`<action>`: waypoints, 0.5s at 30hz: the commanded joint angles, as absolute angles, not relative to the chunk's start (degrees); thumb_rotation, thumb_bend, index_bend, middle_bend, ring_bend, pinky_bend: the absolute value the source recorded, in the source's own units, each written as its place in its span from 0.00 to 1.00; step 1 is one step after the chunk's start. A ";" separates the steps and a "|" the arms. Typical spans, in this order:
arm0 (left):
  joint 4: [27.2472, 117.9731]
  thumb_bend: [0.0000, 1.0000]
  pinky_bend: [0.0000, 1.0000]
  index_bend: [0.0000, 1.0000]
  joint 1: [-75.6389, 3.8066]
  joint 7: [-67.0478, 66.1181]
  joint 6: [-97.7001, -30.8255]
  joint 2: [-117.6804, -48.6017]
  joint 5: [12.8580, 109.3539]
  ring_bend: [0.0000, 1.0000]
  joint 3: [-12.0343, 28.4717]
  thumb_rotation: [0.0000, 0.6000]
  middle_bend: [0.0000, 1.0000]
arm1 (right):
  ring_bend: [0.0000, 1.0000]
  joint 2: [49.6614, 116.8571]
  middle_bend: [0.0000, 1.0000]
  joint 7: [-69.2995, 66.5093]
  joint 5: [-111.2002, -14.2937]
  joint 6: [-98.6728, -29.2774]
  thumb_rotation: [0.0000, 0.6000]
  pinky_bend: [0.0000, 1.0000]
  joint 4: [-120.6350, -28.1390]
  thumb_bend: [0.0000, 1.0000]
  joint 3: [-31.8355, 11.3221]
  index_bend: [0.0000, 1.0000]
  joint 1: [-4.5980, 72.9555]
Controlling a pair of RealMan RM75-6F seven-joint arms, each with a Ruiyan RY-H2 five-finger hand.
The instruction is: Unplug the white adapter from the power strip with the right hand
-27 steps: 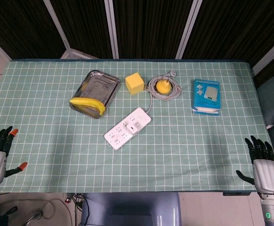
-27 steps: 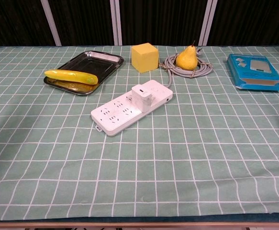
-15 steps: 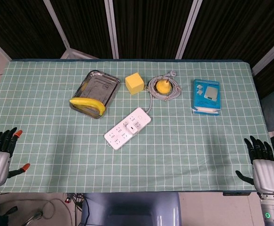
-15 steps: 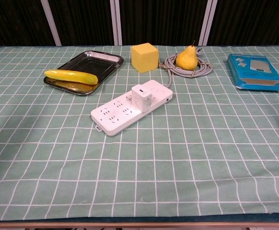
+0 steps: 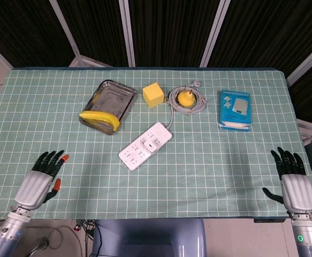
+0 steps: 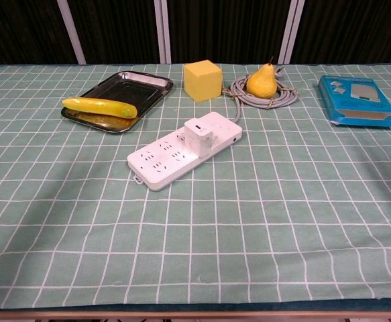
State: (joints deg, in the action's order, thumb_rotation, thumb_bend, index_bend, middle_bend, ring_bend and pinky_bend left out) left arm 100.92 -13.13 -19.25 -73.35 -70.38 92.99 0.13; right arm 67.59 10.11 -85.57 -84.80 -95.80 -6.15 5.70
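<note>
Both views are evenly and brightly lit from overhead, with sharp focus across the green checked tablecloth (image 5: 214,160); soft, faint shadows fall on the cloth just to the right of the left hand (image 5: 38,182) and beside the right hand (image 5: 292,184); the shiny metal tray (image 5: 108,97), well ahead of the left hand, shows pale glare along its rim; the backdrop beyond stays dark; the chest view bends slightly at its edges.
</note>
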 commanded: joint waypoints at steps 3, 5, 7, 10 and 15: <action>103.83 0.58 0.09 0.02 -20.89 -28.42 -61.72 -74.85 88.40 0.00 2.95 1.00 0.00 | 0.00 65.53 0.00 17.00 -84.24 -80.89 1.00 0.00 -101.21 0.13 -9.05 0.00 9.80; 103.17 0.58 0.09 0.03 -23.45 -31.04 -58.00 -77.09 85.42 0.00 4.33 1.00 0.00 | 0.00 65.18 0.00 20.26 -82.71 -78.97 1.00 0.00 -103.25 0.13 -10.30 0.00 11.58; 102.32 0.58 0.09 0.03 -25.49 -32.95 -55.36 -78.84 83.23 0.00 5.37 1.00 0.00 | 0.00 65.11 0.00 22.71 -81.43 -77.39 1.00 0.00 -104.67 0.13 -11.36 0.00 13.16; 100.72 0.58 0.09 0.04 -28.49 -34.89 -51.81 -81.46 80.25 0.00 6.74 1.00 0.00 | 0.00 65.27 0.00 26.36 -79.09 -75.03 1.00 0.00 -106.32 0.13 -12.77 0.00 15.47; 97.10 0.58 0.10 0.05 -33.07 -36.56 -47.09 -85.43 76.56 0.00 8.39 1.00 0.01 | 0.00 66.32 0.00 31.27 -74.17 -71.61 1.00 0.00 -107.96 0.13 -14.84 0.00 19.06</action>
State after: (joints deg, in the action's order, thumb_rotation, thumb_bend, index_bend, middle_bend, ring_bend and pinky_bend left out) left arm 98.61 -31.48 -35.66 -48.65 -83.93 77.95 7.47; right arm 65.79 29.37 -76.25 -73.27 -106.95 -13.64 17.35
